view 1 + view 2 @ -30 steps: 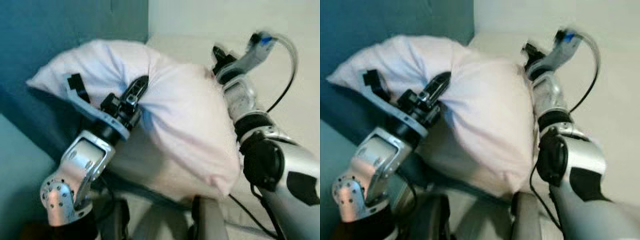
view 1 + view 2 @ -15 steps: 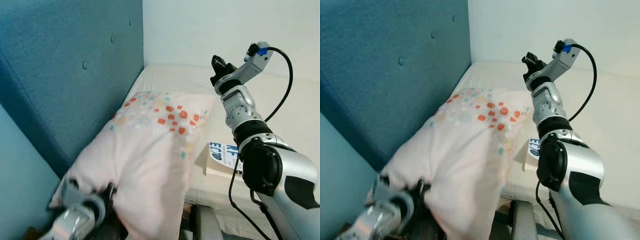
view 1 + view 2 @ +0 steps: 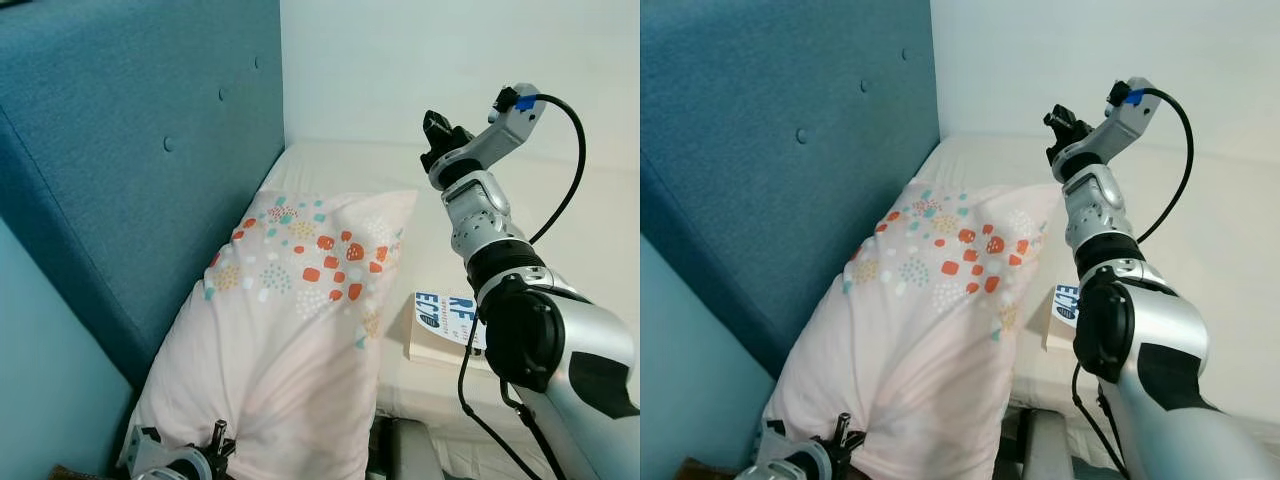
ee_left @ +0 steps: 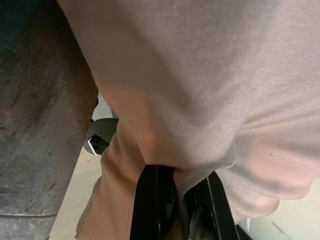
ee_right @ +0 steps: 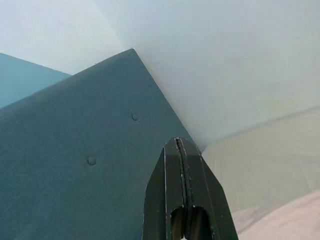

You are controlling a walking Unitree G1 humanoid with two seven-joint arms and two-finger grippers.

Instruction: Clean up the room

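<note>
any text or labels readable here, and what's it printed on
"EC" and "RF": large blue letters on the white cover of the book lying on the bed beside the pillow; the right arm hides the rest.
Smaller blue print under it: too blurred to read.
Nothing else carries text: the pillow has only coloured dots, and the headboard is plain.

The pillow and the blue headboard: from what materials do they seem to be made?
The pillow looks like soft woven cloth, probably cotton, matte pale pink with printed dots; it creases and bunches where the left gripper pinches its edge. The headboard seems upholstered in blue textile with a fine matte grain and sewn-in buttons that dimple it, so padding beneath is likely.
</note>
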